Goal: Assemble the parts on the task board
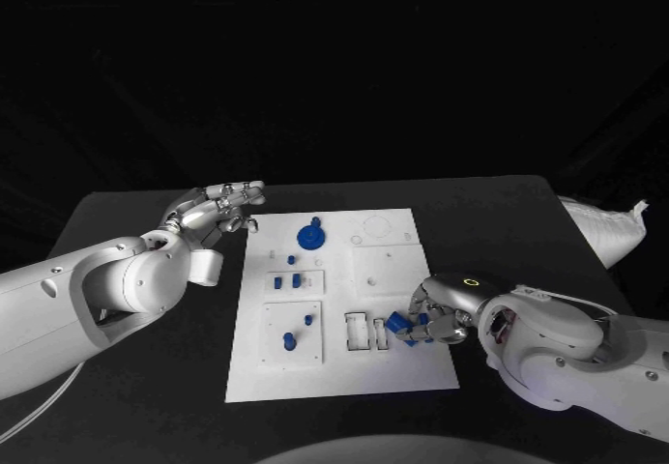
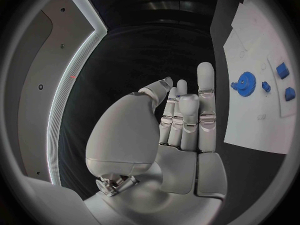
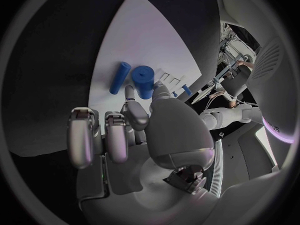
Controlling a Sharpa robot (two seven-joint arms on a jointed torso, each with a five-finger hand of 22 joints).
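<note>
The white task board (image 1: pixel 349 372) lies in the middle of the black table. My right hand (image 1: pixel 441 321) rests at the board's right edge and pinches a short blue cylinder (image 3: pixel 144 81) between thumb and a finger. A slim blue peg (image 3: pixel 119 77) lies on the board right beside it. In the head view these blue pieces (image 1: pixel 403 325) sit by the rectangular slots (image 1: pixel 360 331). My left hand (image 1: pixel 219 208) hovers off the board's far left corner, fingers (image 2: pixel 205 92) extended and holding nothing. A blue gear (image 1: pixel 311 235) stands near the board's far edge.
Small blue blocks (image 1: pixel 287 281) sit in a recess at mid-board, and blue pegs (image 1: pixel 289 340) stand in the near-left plate. The left wrist view shows the gear (image 2: pixel 244 83) and blocks (image 2: pixel 282 70). A white crumpled object (image 1: pixel 608 228) lies off the table's right edge.
</note>
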